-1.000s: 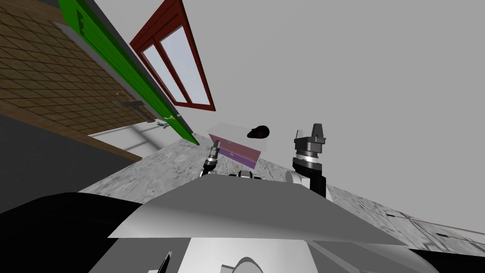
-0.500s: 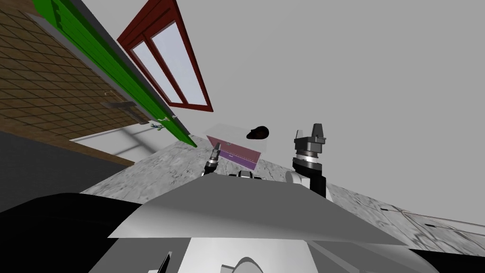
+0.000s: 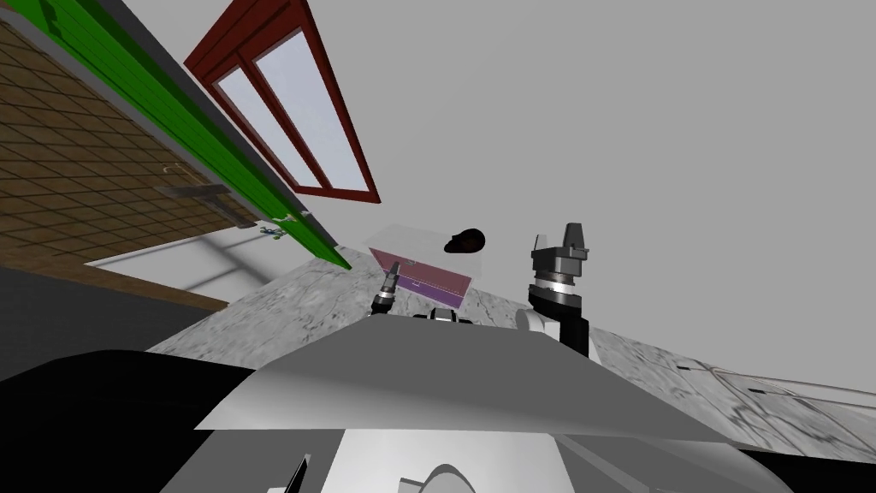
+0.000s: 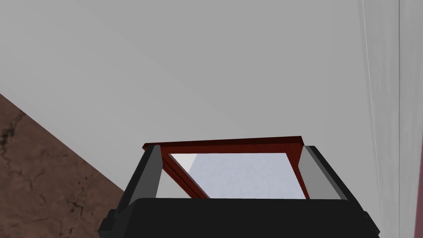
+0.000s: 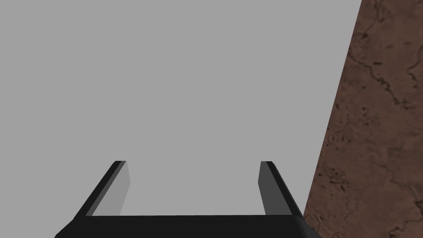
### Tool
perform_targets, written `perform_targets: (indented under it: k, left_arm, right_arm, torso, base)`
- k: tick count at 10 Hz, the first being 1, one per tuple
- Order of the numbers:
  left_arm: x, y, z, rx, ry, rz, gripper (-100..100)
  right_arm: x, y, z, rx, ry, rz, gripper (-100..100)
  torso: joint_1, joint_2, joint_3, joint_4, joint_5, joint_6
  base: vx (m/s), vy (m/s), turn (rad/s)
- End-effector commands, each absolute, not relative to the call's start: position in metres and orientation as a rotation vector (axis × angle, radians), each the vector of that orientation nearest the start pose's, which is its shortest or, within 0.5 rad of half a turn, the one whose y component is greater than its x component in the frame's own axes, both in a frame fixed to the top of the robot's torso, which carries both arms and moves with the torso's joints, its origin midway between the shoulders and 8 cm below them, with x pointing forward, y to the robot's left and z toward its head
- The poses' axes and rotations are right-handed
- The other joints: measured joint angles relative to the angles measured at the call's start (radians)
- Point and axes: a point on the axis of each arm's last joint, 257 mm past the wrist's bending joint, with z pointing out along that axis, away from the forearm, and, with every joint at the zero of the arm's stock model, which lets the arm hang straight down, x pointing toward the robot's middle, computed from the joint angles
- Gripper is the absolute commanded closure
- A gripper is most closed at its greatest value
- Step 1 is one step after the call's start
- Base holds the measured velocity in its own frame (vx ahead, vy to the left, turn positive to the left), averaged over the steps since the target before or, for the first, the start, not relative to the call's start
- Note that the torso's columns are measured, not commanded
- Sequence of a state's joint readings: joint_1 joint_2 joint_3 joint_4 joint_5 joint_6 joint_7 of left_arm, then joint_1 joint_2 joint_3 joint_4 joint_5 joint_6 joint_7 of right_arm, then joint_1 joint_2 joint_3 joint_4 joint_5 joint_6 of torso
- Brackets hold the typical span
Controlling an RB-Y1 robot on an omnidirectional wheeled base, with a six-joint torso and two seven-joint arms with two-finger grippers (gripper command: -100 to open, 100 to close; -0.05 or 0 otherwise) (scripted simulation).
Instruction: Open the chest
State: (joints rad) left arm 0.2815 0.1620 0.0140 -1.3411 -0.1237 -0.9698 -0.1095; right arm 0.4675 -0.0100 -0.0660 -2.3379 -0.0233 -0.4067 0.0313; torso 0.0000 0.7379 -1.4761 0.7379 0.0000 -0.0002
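The chest (image 3: 425, 276) is a low box with a purple front and a pale lid, standing shut on the grey marbled floor (image 3: 282, 304) against the grey wall. A dark maroon lump (image 3: 464, 240) rests on the back of its lid. My left gripper (image 3: 393, 274) hangs just in front of the chest's left end; its wrist view shows it open (image 4: 233, 165), pointing at a red-framed window. My right gripper (image 3: 572, 231) points upward to the right of the chest, well apart from it, and stands open (image 5: 194, 182) facing a plain grey wall.
A green door (image 3: 197, 145) and the red-framed window (image 3: 287, 111) run along the wall to the left of the chest. A small blue-green item (image 3: 272, 231) lies by the door's foot. A brown tiled surface (image 3: 77, 171) lies further left.
My view has swung, so the door and window have slid toward the upper left. My left gripper has edged a little closer to the chest. The right arm holds still.
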Motion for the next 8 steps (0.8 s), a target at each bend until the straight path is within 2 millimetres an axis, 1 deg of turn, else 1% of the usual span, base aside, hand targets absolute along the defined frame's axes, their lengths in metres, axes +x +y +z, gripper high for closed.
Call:
perform_targets:
  k: [1,2,4,8]
  left_arm:
    - [0.391,0.275,-0.245,-0.600,1.074,-1.123,-100]
    - [0.391,0.274,-0.248,-0.593,1.073,-1.121,-100]
    - [0.388,0.275,-0.266,-0.612,1.098,-1.109,-100]
    - [0.384,0.273,-0.287,-0.628,1.122,-1.097,-100]
  right_arm:
    - [0.345,-0.299,0.045,0.650,0.612,1.233,0]
    - [0.345,-0.299,0.045,0.650,0.612,1.233,0]
    - [0.345,-0.299,0.045,0.650,0.612,1.233,0]
    - [0.345,-0.299,0.045,0.650,0.612,1.233,0]
  torso:
    - [0.000,-0.001,0.000,0.000,0.000,0.000]
    - [0.000,0.000,0.000,0.000,0.000,0.000]
    - [0.000,0.001,0.000,0.000,0.000,0.000]
    - [0.000,0.000,0.000,0.000,0.000,0.000]
  base:
    - [0.044,0.036,-0.051]
    - [0.051,0.039,-0.090]
    - [0.040,0.032,-0.064]
    - [0.040,0.031,-0.065]
